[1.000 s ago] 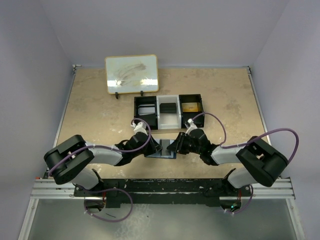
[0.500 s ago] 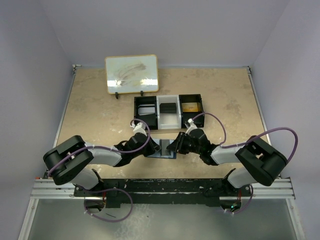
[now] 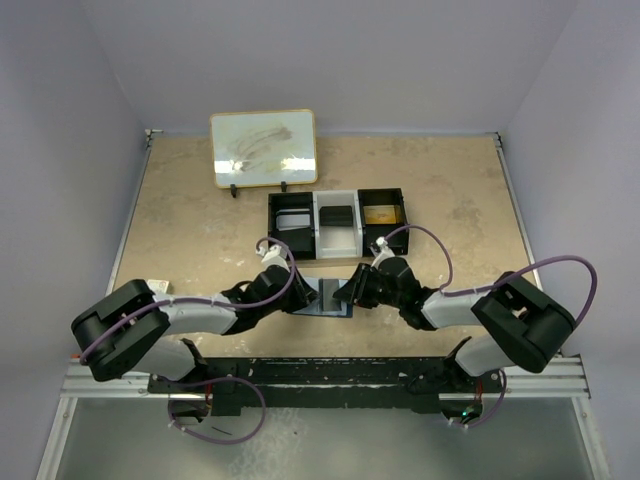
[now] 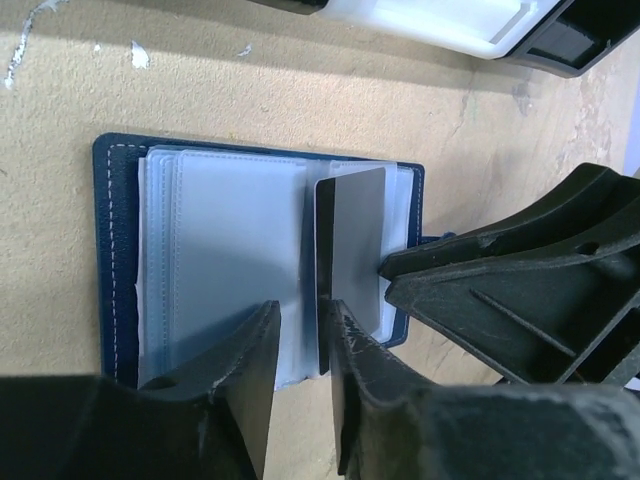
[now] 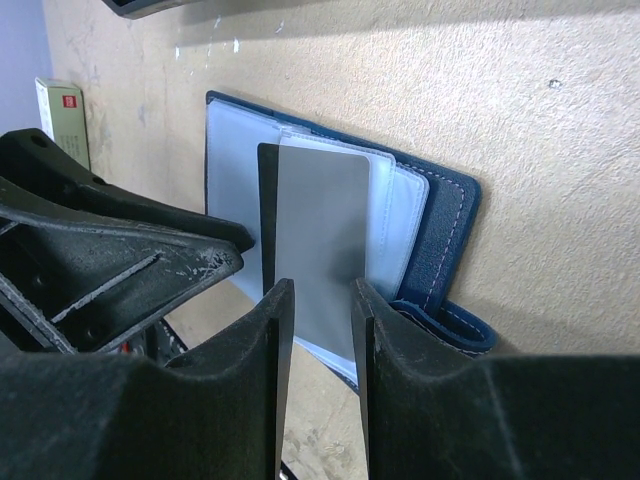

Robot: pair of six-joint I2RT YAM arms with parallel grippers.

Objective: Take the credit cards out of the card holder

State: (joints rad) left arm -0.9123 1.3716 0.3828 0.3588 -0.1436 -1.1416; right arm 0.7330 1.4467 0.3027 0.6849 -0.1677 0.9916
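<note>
- So the card holder (image 4: 230,250) lies open and flat on the table (image 3: 200,230), just in front of the black tray (image 3: 360,225) and between the two tools, with its navy cover down and its pale pocket panels up.
- A grey card (image 5: 320,230) sticks partly out of a pocket beside the fold, tilted up off the panels.
- Left tool (image 4: 303,320): the jaws are a narrow gap apart over the holder's edge. The card's long edge runs along the inside of one finger, and pale pocket shows in the rest of the gap.
- Right tool (image 5: 322,295): the jaws are likewise narrow. The card's face shows across the gap and is wider than it — whether the fingers touch it I cannot tell.
- A small red-and-white box (image 5: 60,115) sits on the table beyond the left tool.
</note>
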